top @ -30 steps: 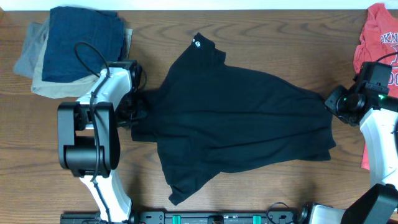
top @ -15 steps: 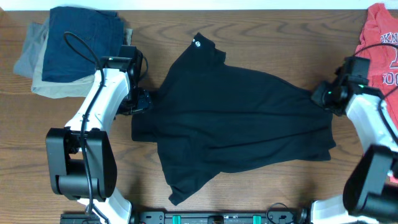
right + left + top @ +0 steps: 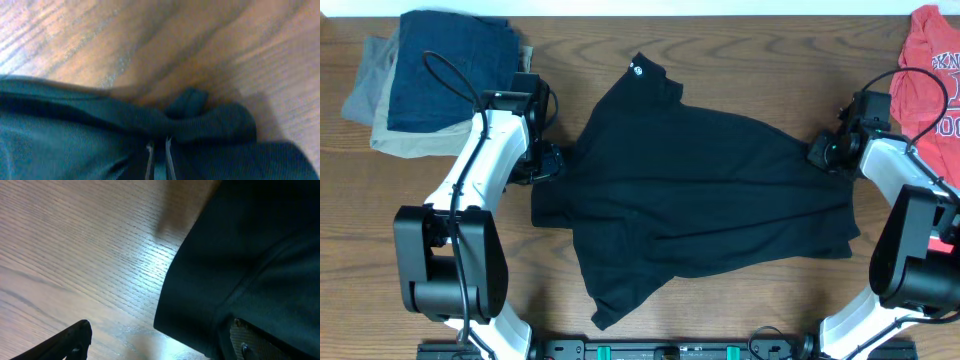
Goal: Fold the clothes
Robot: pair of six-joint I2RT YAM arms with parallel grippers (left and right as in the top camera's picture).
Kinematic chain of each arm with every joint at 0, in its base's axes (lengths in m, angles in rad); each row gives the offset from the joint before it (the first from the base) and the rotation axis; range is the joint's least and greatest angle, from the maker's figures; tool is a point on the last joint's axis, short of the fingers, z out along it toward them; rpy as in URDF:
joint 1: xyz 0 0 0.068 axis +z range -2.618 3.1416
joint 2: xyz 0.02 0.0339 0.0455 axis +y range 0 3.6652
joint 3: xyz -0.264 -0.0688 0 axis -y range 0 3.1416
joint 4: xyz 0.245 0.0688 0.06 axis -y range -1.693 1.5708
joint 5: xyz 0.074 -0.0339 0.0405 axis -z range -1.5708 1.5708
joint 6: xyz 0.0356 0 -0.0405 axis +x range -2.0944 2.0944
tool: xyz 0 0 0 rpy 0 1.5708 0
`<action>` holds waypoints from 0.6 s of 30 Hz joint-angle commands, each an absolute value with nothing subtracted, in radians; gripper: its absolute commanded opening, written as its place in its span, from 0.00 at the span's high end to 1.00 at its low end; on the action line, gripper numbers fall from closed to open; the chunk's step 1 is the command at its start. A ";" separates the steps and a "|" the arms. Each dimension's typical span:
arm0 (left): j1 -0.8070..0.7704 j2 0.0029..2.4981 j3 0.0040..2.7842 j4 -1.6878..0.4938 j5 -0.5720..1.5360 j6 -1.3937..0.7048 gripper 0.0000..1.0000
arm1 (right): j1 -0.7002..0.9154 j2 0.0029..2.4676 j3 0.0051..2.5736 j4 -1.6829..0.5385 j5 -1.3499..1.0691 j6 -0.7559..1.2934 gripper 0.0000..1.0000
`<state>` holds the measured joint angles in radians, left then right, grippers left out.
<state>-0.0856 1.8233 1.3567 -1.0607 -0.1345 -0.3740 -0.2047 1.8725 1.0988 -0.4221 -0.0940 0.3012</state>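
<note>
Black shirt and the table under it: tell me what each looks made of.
The black shirt: seemingly soft, thin knit fabric, matte with faint sheen; it drapes flat and bunches into small folds in the right wrist view. The table: wood or wood-look laminate, cannot tell which; brown grain lines, with a glossy glare patch in the left wrist view.

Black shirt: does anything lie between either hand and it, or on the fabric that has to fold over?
Nothing visible does. The left hand sits at the left edge of the black shirt, and the right hand is over its right edge. The folded stack and the red t-shirt lie apart from it, off to the sides.
</note>
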 commanded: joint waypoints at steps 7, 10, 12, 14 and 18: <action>-0.085 1.829 1.360 -1.061 -0.139 -0.380 0.10 | -0.195 1.960 1.122 -0.356 -0.075 0.252 0.90; -0.085 1.829 1.360 -1.061 -0.139 -0.380 0.10 | -0.195 1.998 1.122 -0.332 -0.075 0.245 0.90; -0.085 1.829 1.360 -1.061 -0.139 -0.380 0.10 | -0.196 2.020 1.122 -0.321 -0.073 0.241 0.90; -0.085 1.829 1.360 -1.061 -0.139 -0.380 0.10 | -0.196 2.039 1.122 -0.305 -0.067 0.241 0.91; -0.085 1.829 1.360 -1.061 -0.139 -0.380 0.10 | -0.196 2.052 1.124 -0.246 -0.031 0.241 0.90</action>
<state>-0.0856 1.8233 1.3567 -1.0584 -0.1345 -0.3740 -0.2047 1.9774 1.1461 -0.2508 -0.0887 0.2573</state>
